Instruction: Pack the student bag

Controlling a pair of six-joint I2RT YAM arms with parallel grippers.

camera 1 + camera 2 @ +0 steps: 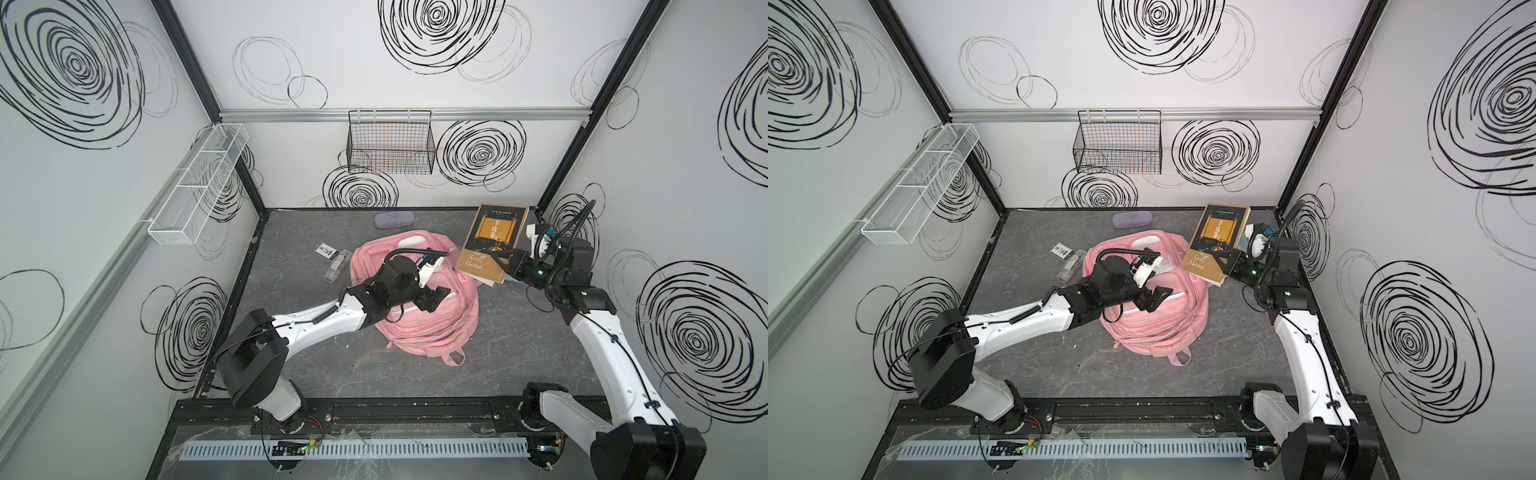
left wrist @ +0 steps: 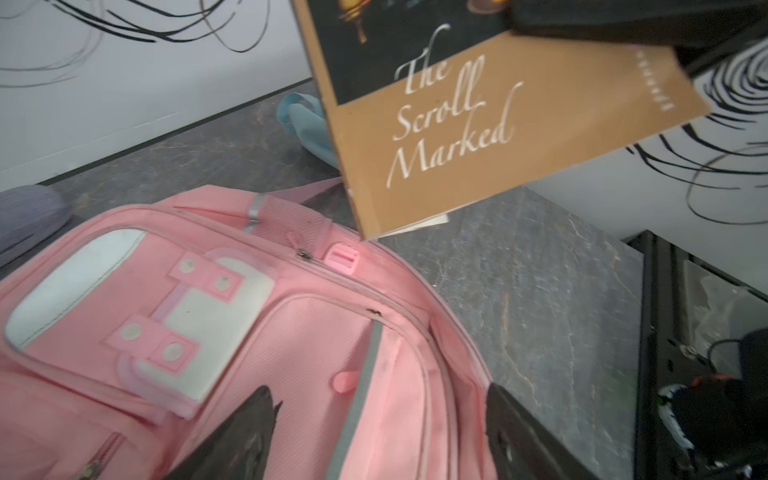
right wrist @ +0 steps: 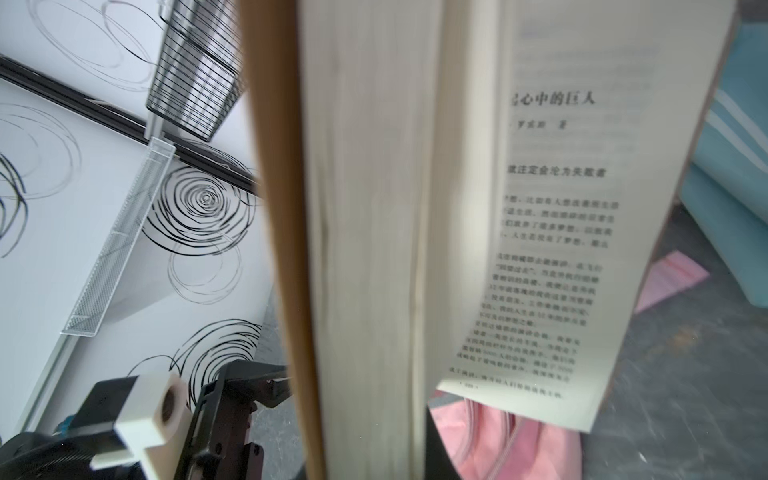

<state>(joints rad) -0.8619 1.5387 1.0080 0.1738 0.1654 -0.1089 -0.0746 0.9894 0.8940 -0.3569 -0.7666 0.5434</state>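
Over the pink bag's zip line, the left gripper [image 2: 380,415] hangs with its jaws spread wide and nothing between them. One finger is above the front panel and the other is out past the side seam. That straddling pose looks meant to catch the zip edge or hold the mouth apart for whatever comes in.

The right gripper [image 1: 509,264] is clamped on the right side edge of a book [image 1: 490,241] titled "The Scroll Marked", carrying it tilted and clear of the table [image 1: 519,353]. In the right wrist view the rear pages sag away from the block, so the pinch probably takes only part of the book's thickness. This is likely why the book is kept steep.

The student bag [image 1: 415,316] lies front-up in the middle of the table, with its white flap patch toward the back wall. The book hangs just beyond the bag's far right corner, above a light-blue pouch [image 2: 307,124]. A grey glasses case [image 1: 394,219] sits behind the bag, and a clear case [image 1: 338,266] and a card [image 1: 326,251] lie to its left, all still unpacked.
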